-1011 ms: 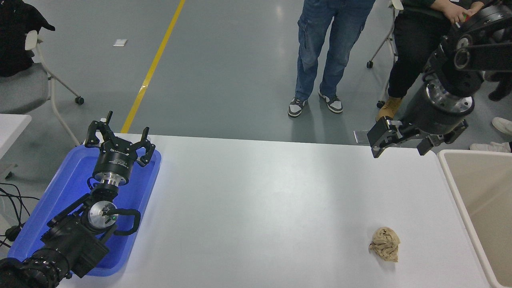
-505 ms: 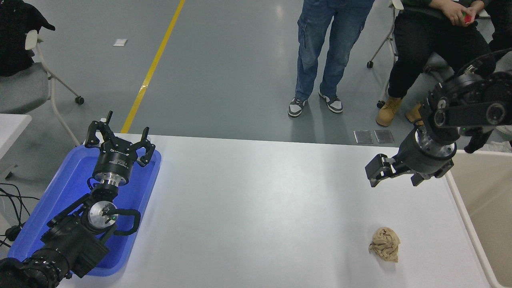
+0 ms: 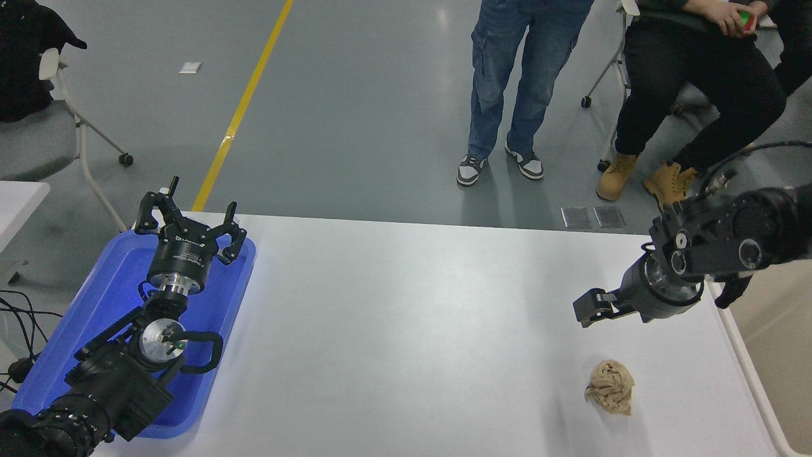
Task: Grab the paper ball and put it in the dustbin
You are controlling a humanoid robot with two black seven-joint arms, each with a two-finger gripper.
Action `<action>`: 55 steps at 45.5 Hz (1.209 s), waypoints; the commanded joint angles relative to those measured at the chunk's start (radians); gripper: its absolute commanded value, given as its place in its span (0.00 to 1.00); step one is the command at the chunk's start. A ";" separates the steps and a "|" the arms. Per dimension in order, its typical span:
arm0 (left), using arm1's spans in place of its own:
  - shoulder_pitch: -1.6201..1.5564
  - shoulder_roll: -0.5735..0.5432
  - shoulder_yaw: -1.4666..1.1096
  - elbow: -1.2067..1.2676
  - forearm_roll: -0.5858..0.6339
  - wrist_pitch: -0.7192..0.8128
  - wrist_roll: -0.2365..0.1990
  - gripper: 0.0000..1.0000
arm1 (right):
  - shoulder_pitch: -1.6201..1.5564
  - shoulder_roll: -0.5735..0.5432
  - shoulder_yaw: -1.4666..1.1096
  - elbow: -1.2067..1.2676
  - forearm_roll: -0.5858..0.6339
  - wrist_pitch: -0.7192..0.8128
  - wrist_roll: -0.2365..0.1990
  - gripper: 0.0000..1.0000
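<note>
The wide white surface (image 3: 412,330) fills the lower half of the view. At its 3 o'clock edge only a strip of the large rectangular beige-cream plastic dustbin (image 3: 739,336) shows, its thick pale rim running down to the bottom right corner. At 9 o'clock sits a shallow blue plastic tray (image 3: 216,311), and the black left arm lies parked over it, its left hand (image 3: 187,225) held with the fingers spread.

The black right arm comes in from the 3 o'clock side and reaches toward the middle of the surface. Its right hand (image 3: 587,308) hangs above the surface, apart from anything; the fingers point down toward the surface and overlap from this angle, so whether they are spread or pressed together cannot be told.

The crumpled tan-brown paper ball (image 3: 610,387) lies on the surface at about 5 o'clock, below the right hand in the picture and near the dustbin but well clear of its rim.

By the look of it, the task is at its start: the ball is untouched and nothing has been carried. Left to do are the lowering onto the ball, the grasp, the lift, the move toward 3 o'clock and the release over the dustbin.
</note>
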 commanded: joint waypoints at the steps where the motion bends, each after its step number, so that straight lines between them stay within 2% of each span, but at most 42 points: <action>1: -0.001 0.000 0.000 0.000 0.000 0.000 0.000 1.00 | -0.084 0.000 0.005 -0.006 -0.032 -0.077 0.000 1.00; 55: -0.001 0.000 0.000 0.000 0.000 0.000 0.000 1.00 | -0.373 0.000 0.091 -0.194 -0.032 -0.138 0.000 0.99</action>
